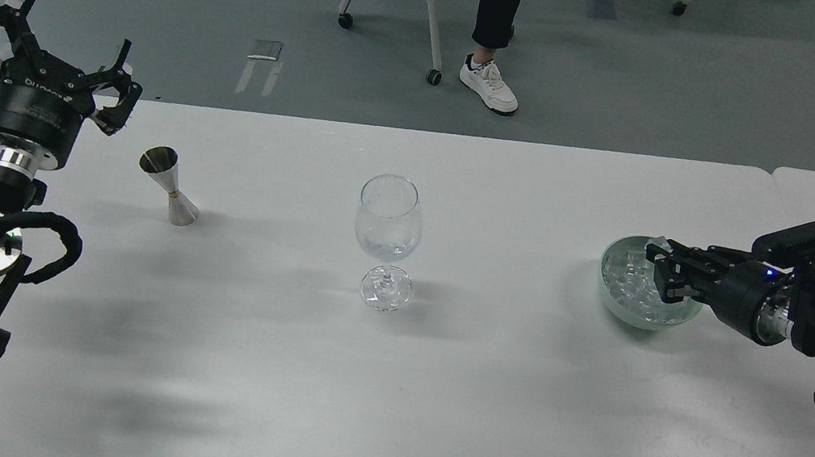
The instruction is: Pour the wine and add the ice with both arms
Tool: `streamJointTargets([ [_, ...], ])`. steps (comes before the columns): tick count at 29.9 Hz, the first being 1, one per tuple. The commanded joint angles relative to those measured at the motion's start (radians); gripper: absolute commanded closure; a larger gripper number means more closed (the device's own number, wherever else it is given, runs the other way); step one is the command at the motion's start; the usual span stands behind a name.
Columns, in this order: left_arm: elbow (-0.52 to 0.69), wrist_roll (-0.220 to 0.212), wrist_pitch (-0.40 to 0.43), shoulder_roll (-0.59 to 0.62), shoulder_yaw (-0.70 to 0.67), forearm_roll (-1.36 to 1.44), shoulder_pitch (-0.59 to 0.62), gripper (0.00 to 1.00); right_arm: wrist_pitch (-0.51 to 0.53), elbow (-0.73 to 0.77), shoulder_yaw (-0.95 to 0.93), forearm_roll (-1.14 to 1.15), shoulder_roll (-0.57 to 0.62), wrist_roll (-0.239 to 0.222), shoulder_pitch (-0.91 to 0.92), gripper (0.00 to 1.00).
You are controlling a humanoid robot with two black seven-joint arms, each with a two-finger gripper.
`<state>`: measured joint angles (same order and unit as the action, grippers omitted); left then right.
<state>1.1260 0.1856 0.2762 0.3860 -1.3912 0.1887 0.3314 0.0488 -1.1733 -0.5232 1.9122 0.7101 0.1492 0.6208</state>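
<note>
wine [385,243] glass seemingly empty | left tool [55,54] spread, empty | right tool [656,269] in ice [632,280] bowl [610,289] (grip unclear) | icing left

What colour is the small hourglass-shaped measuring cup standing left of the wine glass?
Shiny silver metal; the small hourglass-shaped measuring cup shows best in the head view.

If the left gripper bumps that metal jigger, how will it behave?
The jigger stands on a narrow cone base with a pinched waist, so it probably tips easily. Once down, its round cones would likely roll in an arc. Polished metal looks slippery, though rigid.
</note>
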Motion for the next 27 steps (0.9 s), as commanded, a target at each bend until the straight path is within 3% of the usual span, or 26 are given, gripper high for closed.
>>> streamJointTargets([
  [1,0.0,0.0,0.0,0.001,0.0,0.0,0.003,0.02,0.005,-0.054,-0.052,-0.004,0.023,0.001,0.005,0.87],
  [12,0.0,0.0,0.0,0.002,0.0,0.0,0.009,0.02,0.003,-0.273,-0.188,-0.004,-0.015,-0.002,0.008,0.88],
  [19,0.0,0.0,0.0,0.002,0.0,0.0,0.009,0.02,0.006,-0.38,-0.196,0.001,-0.15,-0.011,0.031,0.89],
  [27,-0.002,0.0,0.0,0.004,-0.018,0.0,0.006,0.02,0.014,-0.374,-0.138,0.016,-0.31,-0.011,0.071,0.89],
])
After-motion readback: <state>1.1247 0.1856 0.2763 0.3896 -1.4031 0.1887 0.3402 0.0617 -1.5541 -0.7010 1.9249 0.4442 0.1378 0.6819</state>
